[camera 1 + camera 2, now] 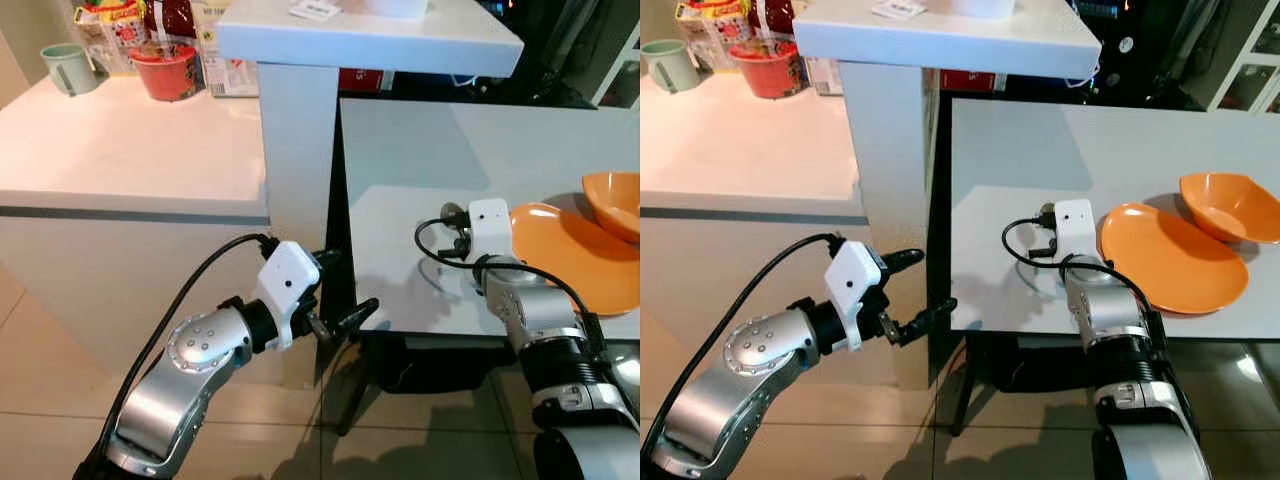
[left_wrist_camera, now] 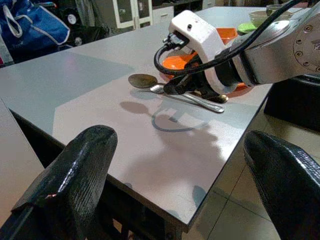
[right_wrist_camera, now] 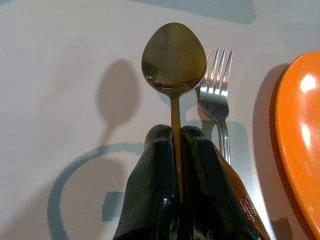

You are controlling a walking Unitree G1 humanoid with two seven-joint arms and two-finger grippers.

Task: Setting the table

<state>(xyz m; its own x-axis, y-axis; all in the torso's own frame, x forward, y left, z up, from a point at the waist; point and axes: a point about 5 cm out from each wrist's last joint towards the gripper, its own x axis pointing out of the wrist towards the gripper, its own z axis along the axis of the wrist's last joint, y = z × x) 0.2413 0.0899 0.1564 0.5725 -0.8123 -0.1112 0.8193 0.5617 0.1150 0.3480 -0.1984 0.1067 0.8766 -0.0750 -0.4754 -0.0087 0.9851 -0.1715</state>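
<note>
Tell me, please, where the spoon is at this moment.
The spoon is clamped in the right claw just above the grey table, with the fork lying between it and the orange plate.

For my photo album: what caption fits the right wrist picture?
Right gripper pinches a spoon above the grey table, beside a fork and orange plate.
</note>
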